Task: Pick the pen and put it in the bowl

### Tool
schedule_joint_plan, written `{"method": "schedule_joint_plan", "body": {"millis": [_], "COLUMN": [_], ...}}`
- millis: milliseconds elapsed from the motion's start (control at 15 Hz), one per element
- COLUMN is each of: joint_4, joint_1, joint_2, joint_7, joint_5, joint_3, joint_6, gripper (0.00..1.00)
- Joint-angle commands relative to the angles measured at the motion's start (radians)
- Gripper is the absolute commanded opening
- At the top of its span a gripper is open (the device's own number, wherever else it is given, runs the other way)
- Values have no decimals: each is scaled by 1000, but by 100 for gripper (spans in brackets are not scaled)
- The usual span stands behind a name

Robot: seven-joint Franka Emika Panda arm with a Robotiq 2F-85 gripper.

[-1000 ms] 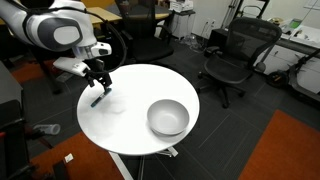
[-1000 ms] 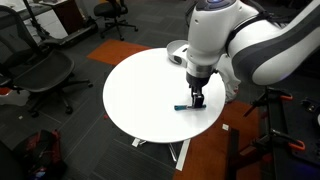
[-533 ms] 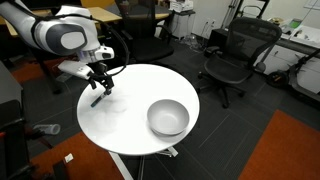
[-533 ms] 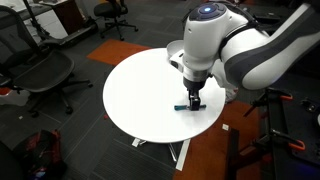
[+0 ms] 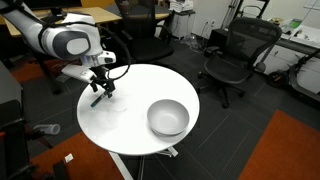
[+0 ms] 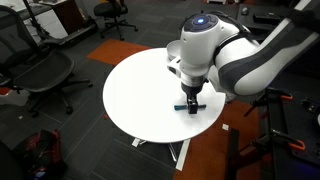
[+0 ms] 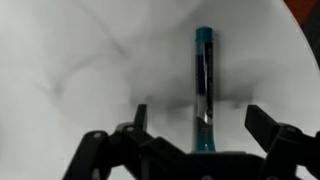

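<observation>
1. In an exterior view, my gripper (image 5: 101, 92) hung low over the left edge of the round white table (image 5: 125, 125), at the left of the frame.
2. The pen (image 5: 97, 100) lay flat on the table right under the fingers, too small here to tell whether anything touched it.
3. The bowl (image 5: 168, 117) sat upright on the right part of the table, well apart from the pen.
4. A black office chair (image 5: 235, 50) stood behind the table at upper right of the frame.
5. In an exterior view from the other side, the gripper (image 6: 190, 101) pointed straight down near the table's (image 6: 140, 95) lower right edge.
6. The pen (image 6: 184, 108) showed as a short teal bar at the fingertips, lying on the tabletop.
7. My arm (image 6: 205, 45) covered most of the bowl in this view; only a sliver showed behind it.
8. In the wrist view, the pen (image 7: 203, 80) ran vertically up the right-of-centre part of the frame, teal with a darker stretch, flat on the white table (image 7: 80, 60).
9. The gripper (image 7: 198, 118) was spread wide, with one finger on each side of the pen's lower end.
10. The fingers (image 7: 262, 122) stood clear of the pen and nothing was gripped.
</observation>
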Motion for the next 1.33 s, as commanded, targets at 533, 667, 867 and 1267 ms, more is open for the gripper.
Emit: {"method": "schedule_joint_plan", "body": {"millis": [533, 667, 867, 1267], "joint_4": [17, 17, 18, -19], "joint_1": [15, 17, 22, 31], "joint_2": [46, 44, 37, -90], "joint_7": [-24, -25, -23, 39], "joint_5": [0, 0, 1, 19], "joint_3": [-15, -14, -14, -43], "joint_6": [49, 52, 46, -17], "gripper": [34, 19, 0, 5]}}
